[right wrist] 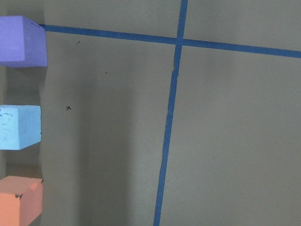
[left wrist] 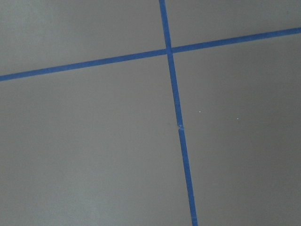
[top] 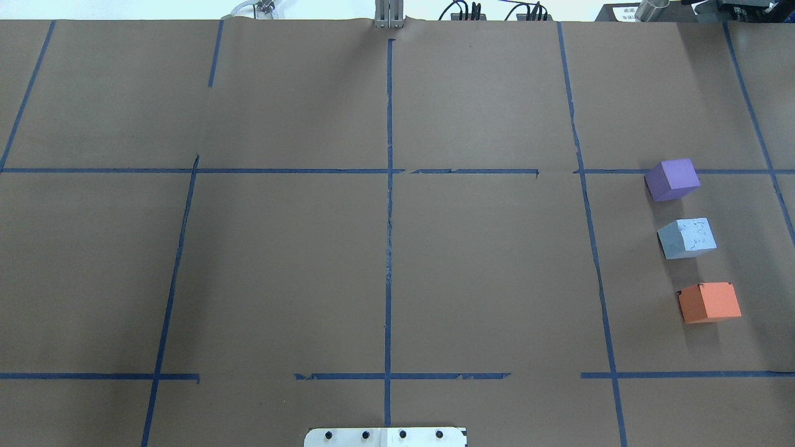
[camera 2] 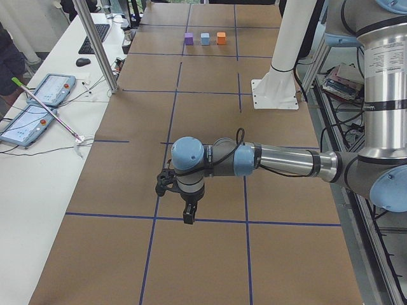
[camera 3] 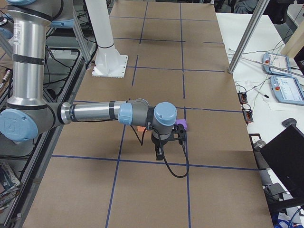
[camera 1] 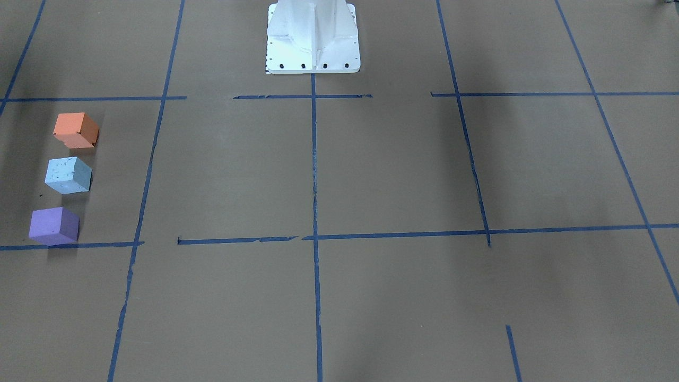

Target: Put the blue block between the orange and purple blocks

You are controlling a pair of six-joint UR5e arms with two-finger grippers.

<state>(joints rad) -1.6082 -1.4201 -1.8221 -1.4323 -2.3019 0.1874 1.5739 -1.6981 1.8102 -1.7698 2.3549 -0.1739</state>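
The light blue block [top: 686, 238] sits on the table between the purple block [top: 672, 179] and the orange block [top: 708, 302], in one row, apart from both. The front view shows the same row: orange [camera 1: 76, 130], blue [camera 1: 68, 175], purple [camera 1: 53, 225]. The right wrist view shows all three at its left edge: purple [right wrist: 21, 41], blue [right wrist: 19, 127], orange [right wrist: 19, 205]. My right gripper [camera 3: 159, 154] shows only in the right side view, above the table beside the row. My left gripper [camera 2: 189, 216] shows only in the left side view, far from the blocks. I cannot tell whether either is open or shut.
Brown paper with a grid of blue tape lines [top: 389, 205] covers the table. The white robot base [camera 1: 313, 37] stands at the middle of the robot's edge. A side bench with tablets [camera 2: 38, 105] and a metal post [camera 2: 95, 44] borders the far edge.
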